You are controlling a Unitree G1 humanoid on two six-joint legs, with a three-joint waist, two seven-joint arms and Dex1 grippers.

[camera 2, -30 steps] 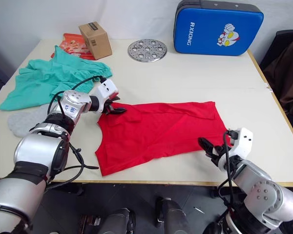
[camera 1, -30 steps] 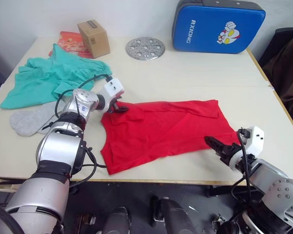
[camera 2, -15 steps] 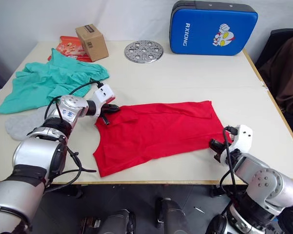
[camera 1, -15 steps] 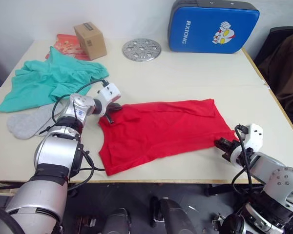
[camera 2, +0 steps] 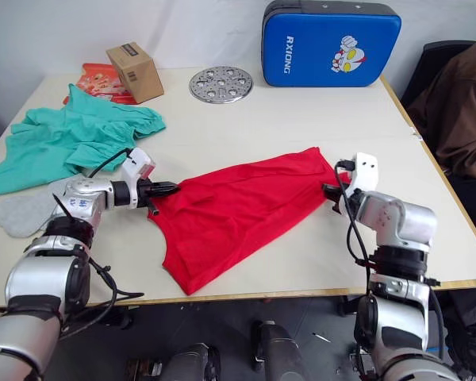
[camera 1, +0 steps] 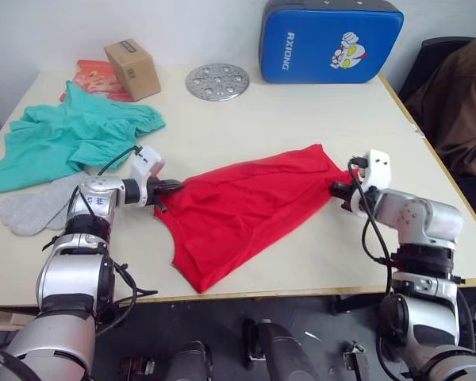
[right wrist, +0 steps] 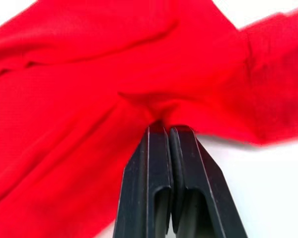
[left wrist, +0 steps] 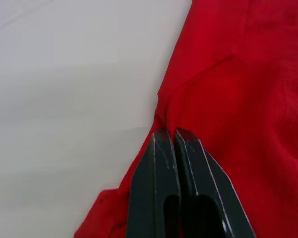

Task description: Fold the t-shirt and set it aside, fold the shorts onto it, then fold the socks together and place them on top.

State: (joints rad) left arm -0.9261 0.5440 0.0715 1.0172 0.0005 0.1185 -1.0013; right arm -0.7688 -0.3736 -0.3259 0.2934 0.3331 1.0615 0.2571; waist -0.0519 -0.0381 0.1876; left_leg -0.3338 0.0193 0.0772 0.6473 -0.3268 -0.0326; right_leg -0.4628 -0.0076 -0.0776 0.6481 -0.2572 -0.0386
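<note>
Cream table (camera 1: 246, 119) against white wall (camera 1: 182, 24); dark chair (camera 2: 436, 59) beyond right corner; grey floor below

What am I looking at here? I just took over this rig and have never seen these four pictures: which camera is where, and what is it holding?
It is a humanoid robot with two arms. The two wide pictures come from its head, looking down at a table. The two close-ups come from its wrists, looking along each gripper's black fingers. The left gripper and right gripper are each shut on an edge of the red t-shirt. The teal shorts and grey socks lie untouched on the robot's left. Further back sit a cardboard box, a metal disc and a blue pad.
</note>
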